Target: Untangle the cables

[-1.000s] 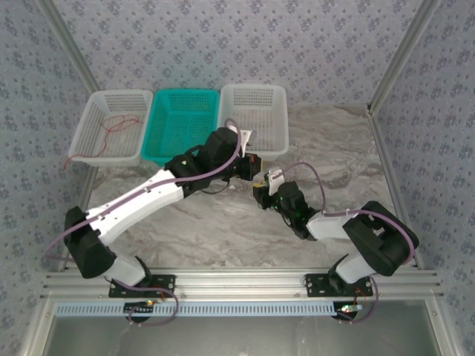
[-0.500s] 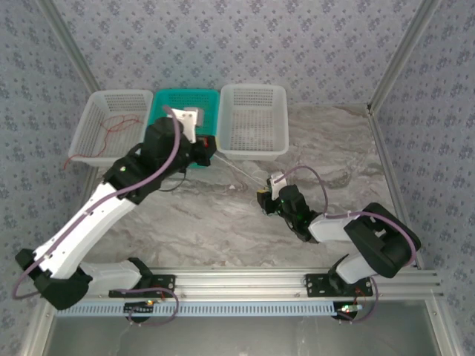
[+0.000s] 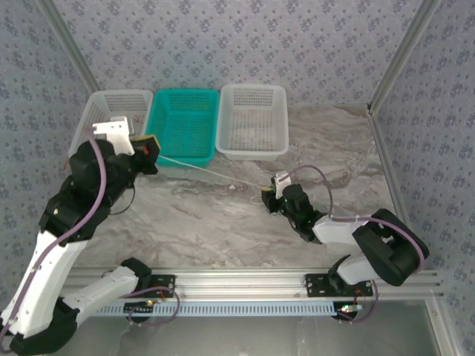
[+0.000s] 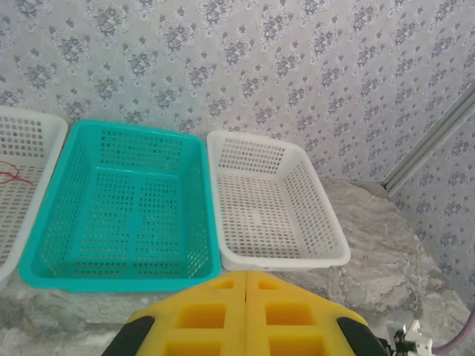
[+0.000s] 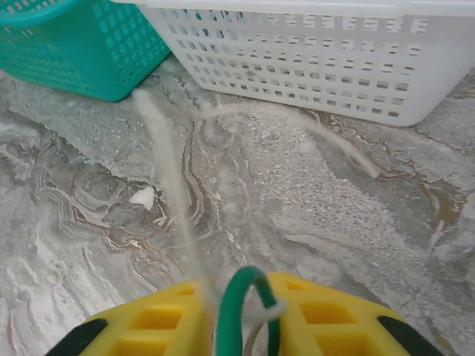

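The left pincer [image 3: 152, 147] hangs raised at about 9 o'clock of the counter [image 3: 223, 230], in front of the left white basket [image 3: 100, 111]. Its yellow fingers [image 4: 200, 315] are pressed together. A whitish cable [image 3: 211, 173] runs taut from its tip toward 4 o'clock, past the teal basket [image 3: 182, 126], to the right pincer [image 3: 266, 199] low near the counter's middle. The right white basket [image 3: 254, 121] lies at that pincer's 12 o'clock.

From the right wrist, that pincer [image 5: 237, 311] is clamped on a loop of green cable [image 5: 245, 285]. The whitish cable [image 5: 167, 185] enters the same gap and leads off toward 11 o'clock.

From the left wrist, a red cable [image 4: 9, 174] lies inside the left white basket [image 4: 30, 148].
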Controlling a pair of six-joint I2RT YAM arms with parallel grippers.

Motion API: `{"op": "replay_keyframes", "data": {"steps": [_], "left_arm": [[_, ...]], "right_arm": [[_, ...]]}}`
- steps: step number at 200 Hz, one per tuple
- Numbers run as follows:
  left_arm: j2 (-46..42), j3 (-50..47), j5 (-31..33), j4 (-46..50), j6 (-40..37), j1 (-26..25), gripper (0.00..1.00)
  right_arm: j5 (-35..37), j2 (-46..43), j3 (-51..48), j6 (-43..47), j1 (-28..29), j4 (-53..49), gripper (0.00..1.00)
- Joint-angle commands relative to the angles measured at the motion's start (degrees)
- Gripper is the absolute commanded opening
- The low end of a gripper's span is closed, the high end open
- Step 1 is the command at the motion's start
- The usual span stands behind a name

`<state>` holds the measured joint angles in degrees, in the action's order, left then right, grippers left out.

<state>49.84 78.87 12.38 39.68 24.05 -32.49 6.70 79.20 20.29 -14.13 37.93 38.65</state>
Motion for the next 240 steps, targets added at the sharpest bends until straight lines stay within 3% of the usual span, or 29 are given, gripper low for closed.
{"op": "replay_keyframes", "data": {"steps": [1, 41, 78, 87, 97, 102, 129, 163, 197, 240], "left_arm": [[3.1, -6.6, -4.6, -2.2, 1.5, 0.3, 0.0], [3.9, -19.7, -8.7, -7.9, 5.7, 0.4, 0.0], [2.8, -19.2, -8.7, -7.3, 4.5, 1.2, 0.0], [2.6, -18.1, -8.3, -6.7, 3.8, 1.6, 0.0], [2.5, -16.2, -7.8, -5.9, 2.8, 2.1, 0.0], [2.5, -15.1, -7.4, -5.5, 2.2, 2.5, 0.0], [3.9, -8.0, -12.2, -5.8, 3.4, 6.6, 0.0], [8.7, -1.6, -20.7, -9.7, 4.9, 7.2, 0.0], [10.7, -0.2, -22.3, -10.1, 4.5, 7.1, 0.0], [10.4, 0.8, -21.6, -8.4, 3.6, 7.2, 0.0]], "right_arm": [[0.5, -3.3, 2.3, 0.2, -0.4, -6.1, 0.21], [2.7, -9.7, 4.6, 3.3, -0.5, -14.0, 0.17], [4.4, -11.3, 5.8, 5.9, -0.7, -20.5, 0.26], [4.3, -9.9, 6.8, 6.1, -0.7, -22.8, 0.35], [4.5, -7.5, 8.4, 5.0, -0.7, -26.0, 0.59], [4.4, -6.7, 8.9, 4.0, -0.6, -26.9, 0.67], [0.9, -9.1, 3.9, 1.7, 1.2, -19.1, 0.86], [0.4, -15.1, -0.9, 4.3, 3.3, -15.6, 0.88], [-6.1, -23.1, -4.3, 9.8, 3.9, -12.1, 0.88], [-10.1, -18.3, -1.4, 22.2, 4.0, -12.2, 0.87]]}}
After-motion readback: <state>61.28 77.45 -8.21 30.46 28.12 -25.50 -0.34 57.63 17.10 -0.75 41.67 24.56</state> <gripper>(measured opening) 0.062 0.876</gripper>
